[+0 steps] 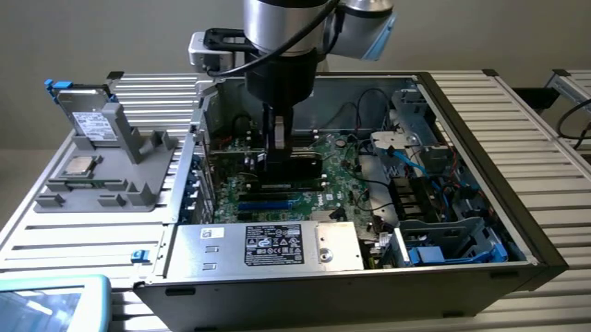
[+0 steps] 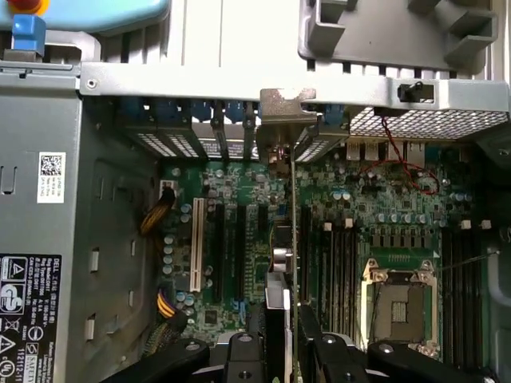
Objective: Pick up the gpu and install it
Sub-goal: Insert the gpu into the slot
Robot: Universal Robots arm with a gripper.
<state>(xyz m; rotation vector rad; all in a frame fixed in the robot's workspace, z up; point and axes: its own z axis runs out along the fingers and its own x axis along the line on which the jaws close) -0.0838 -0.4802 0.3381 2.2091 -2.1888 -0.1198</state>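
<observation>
One flat gpu (image 1: pixel 303 164) — gripper (image 2: pixel 283 339) clasps it.

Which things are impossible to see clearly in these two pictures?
- Exterior view: where the gpu meets its slot, hidden by the card itself and the gripper.
- Wrist view: the flat faces of the gpu; it shows edge-on.
- Exterior view: text on the power supply label, too small.
- Exterior view: the light-blue object, cut off by the corner.
</observation>
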